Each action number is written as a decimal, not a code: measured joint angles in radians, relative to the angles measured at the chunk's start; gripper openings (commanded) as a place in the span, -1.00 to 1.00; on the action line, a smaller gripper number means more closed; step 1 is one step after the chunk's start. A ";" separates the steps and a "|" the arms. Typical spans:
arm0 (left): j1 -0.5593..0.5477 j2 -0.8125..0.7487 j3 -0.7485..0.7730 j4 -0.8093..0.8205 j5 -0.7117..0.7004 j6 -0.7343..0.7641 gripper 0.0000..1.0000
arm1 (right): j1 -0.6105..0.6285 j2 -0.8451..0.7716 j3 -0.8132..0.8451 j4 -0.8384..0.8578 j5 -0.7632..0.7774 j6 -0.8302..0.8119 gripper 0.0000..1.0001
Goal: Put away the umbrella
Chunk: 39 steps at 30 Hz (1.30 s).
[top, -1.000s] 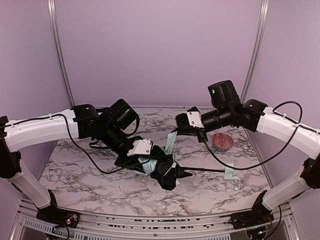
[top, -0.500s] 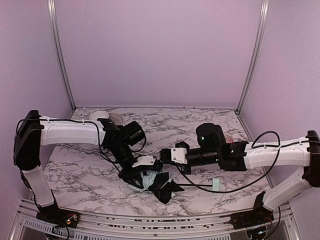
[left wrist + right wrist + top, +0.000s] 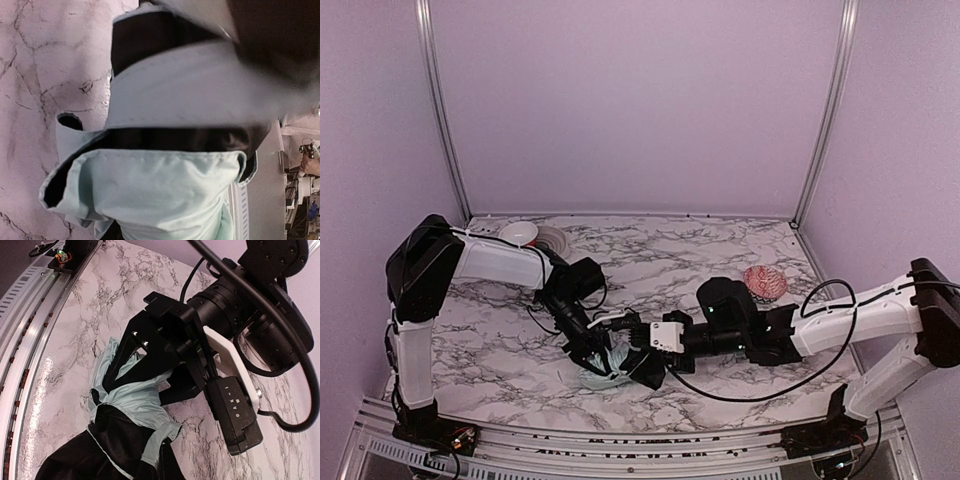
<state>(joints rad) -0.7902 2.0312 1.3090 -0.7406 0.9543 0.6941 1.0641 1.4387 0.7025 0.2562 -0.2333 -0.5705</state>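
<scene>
The umbrella [image 3: 594,381] lies as a crumpled bundle of mint fabric and black lining near the table's front edge. My left gripper [image 3: 604,356] is pressed down into it. In the right wrist view its black fingers [image 3: 114,364] straddle a fold of the mint canopy [image 3: 140,400], shut on it. Mint cloth [image 3: 160,190] fills the left wrist view and hides the fingers there. My right gripper [image 3: 642,368] lies low against the bundle's right side, shut, with black fabric gathered right at its jaws. The shaft and handle are hidden.
A pink patterned round lump [image 3: 764,282] sits at the right, behind the right forearm. A white bowl [image 3: 519,233] and a round ring [image 3: 553,240] stand at the back left. The metal front rail [image 3: 620,440] runs just below the bundle.
Both arms dropped and drew toward the front edge. The right gripper came down from the back to the bundle. The bundle shifted forward, and the shaft and handle went out of sight.
</scene>
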 measured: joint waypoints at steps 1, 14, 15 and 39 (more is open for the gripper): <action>0.005 0.007 0.005 0.003 0.015 -0.003 -1.00 | 0.019 0.007 0.000 -0.002 -0.005 0.000 -1.00; -0.001 0.092 0.071 -0.090 0.015 -0.070 -1.00 | 0.037 0.206 0.133 -0.010 -0.049 -0.062 -1.00; 0.000 0.098 0.072 -0.098 0.016 -0.069 -1.00 | 0.037 0.209 0.142 -0.034 -0.059 -0.080 -1.00; 0.077 0.212 0.246 -0.128 0.018 -0.135 0.57 | -0.042 0.252 0.127 -0.074 -0.185 -0.131 -1.00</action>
<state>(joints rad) -0.7128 2.2429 1.5547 -0.8688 0.9718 0.5594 1.0225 1.6905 0.8299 0.1825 -0.4187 -0.7013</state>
